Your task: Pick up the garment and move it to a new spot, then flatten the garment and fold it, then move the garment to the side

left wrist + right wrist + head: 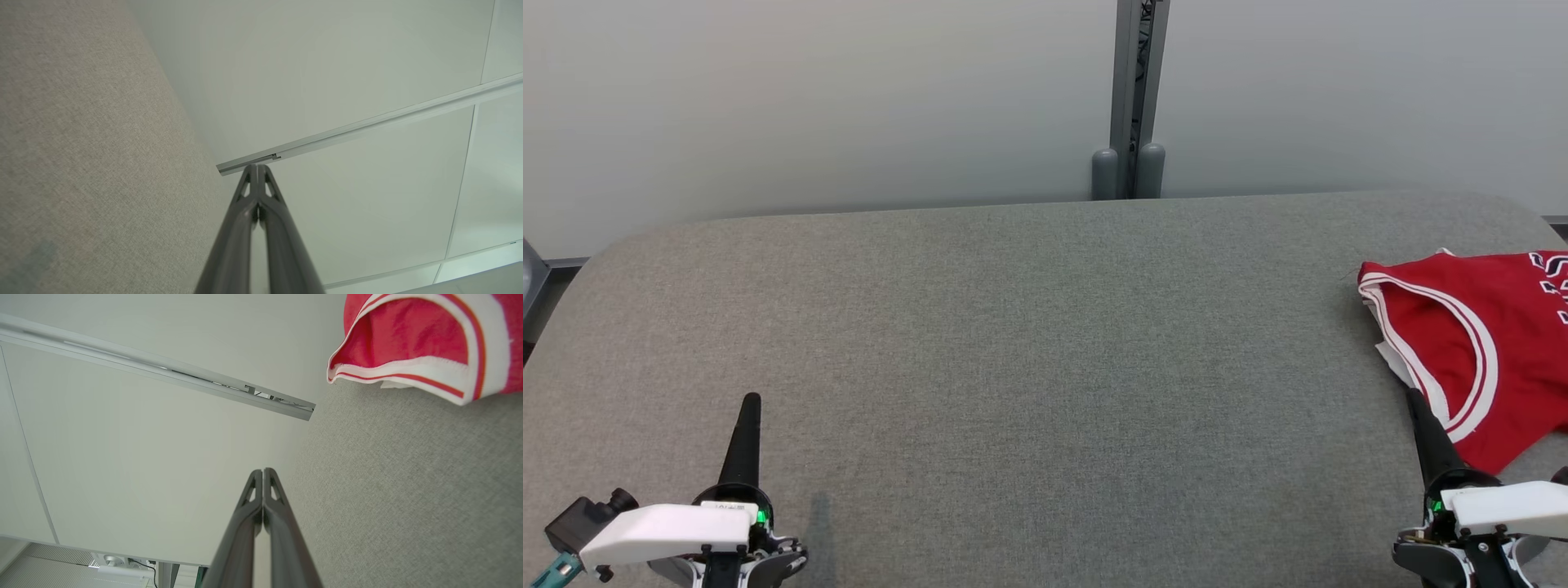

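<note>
The grey woven-fabric tabletop (1013, 343) has rounded far corners and spans the head view. Behind it stands a pale wall of plain panels (809, 98). At 12 o'clock a grey metal post (1131, 82) runs vertically between two panels. Two rounded grey caps (1104, 173) sit at its foot, just behind the tabletop's far edge. At 9 o'clock a narrow grey strip (560, 263) runs along the wall's base.
</note>
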